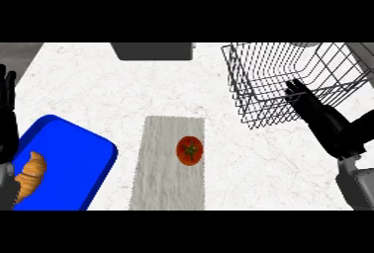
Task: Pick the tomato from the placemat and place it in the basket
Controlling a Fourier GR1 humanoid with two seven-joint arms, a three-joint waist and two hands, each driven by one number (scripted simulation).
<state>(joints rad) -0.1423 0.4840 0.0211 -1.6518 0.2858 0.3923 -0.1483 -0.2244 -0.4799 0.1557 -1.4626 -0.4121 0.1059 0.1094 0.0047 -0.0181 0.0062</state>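
Observation:
A red tomato (189, 150) with a green stem lies on the grey placemat (167, 188), toward its right side. The wire basket (248, 106) stands at the back right of the counter and looks empty. My right hand (321, 118) is raised at the right, fingers wrapped over the basket's near rim; it is gripping the basket, well to the right of the tomato. My left hand (7, 106) rests open at the left edge, fingers up.
A blue tray (73, 158) at the front left carries a croissant (29, 174). A grey box (153, 50) sits at the counter's back edge. White marble counter (102, 94) lies between the placemat and the basket.

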